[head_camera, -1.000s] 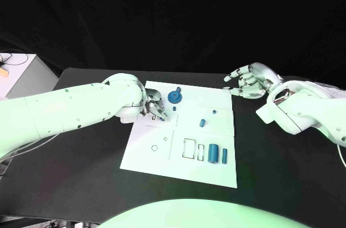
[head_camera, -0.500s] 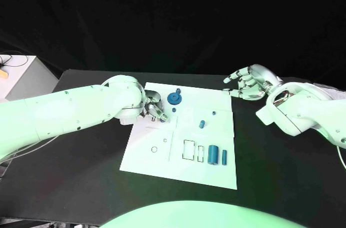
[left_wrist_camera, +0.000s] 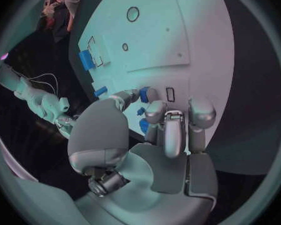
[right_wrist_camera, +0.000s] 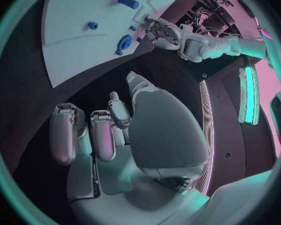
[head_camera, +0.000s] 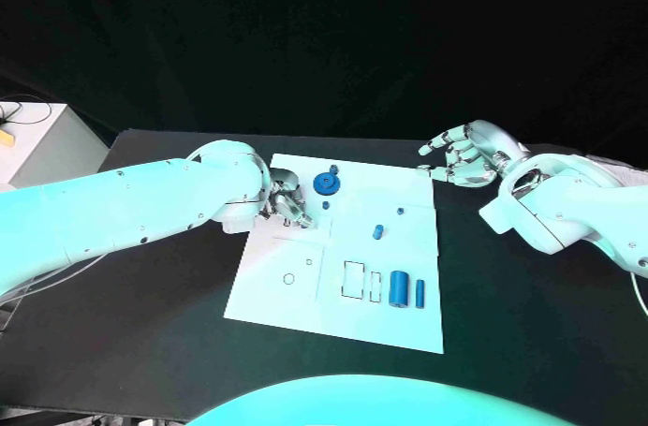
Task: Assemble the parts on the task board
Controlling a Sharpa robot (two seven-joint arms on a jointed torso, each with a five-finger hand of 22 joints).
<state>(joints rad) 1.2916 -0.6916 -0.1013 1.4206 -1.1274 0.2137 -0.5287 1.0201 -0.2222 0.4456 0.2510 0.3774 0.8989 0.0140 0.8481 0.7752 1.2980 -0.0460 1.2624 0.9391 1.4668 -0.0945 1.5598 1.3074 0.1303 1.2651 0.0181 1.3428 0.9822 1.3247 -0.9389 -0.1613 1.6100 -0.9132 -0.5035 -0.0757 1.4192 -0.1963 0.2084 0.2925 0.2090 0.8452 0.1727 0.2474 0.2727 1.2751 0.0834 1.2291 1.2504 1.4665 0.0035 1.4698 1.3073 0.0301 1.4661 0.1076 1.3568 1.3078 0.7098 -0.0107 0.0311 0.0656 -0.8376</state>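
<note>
The white task board [head_camera: 338, 304] lies mid-table. A blue gear-like disc [head_camera: 326, 183] and a small blue part [head_camera: 330, 202] sit near its far left corner. A short blue peg [head_camera: 379, 228] lies mid-board, and two blue cylinders [head_camera: 400, 287] stand by the rectangular slots [head_camera: 354, 278]. My left hand [head_camera: 287, 201] hovers at the board's left edge beside the disc, fingers curled down above the board [left_wrist_camera: 178, 40] next to a small slot [left_wrist_camera: 170, 94]. A blue part [left_wrist_camera: 143, 94] shows between thumb and finger; whether it is pinched is unclear. My right hand [head_camera: 463, 154] hovers off the far right corner, fingers apart, holding nothing.
A pale box [head_camera: 48, 140] stands at the table's far left. Black tabletop [head_camera: 540, 323] surrounds the board on all sides. A round hole [head_camera: 289, 278] marks the board's near left part.
The left hand's fingertips have stayed by the board's far left edge. The right hand and the blue parts have stayed put.
</note>
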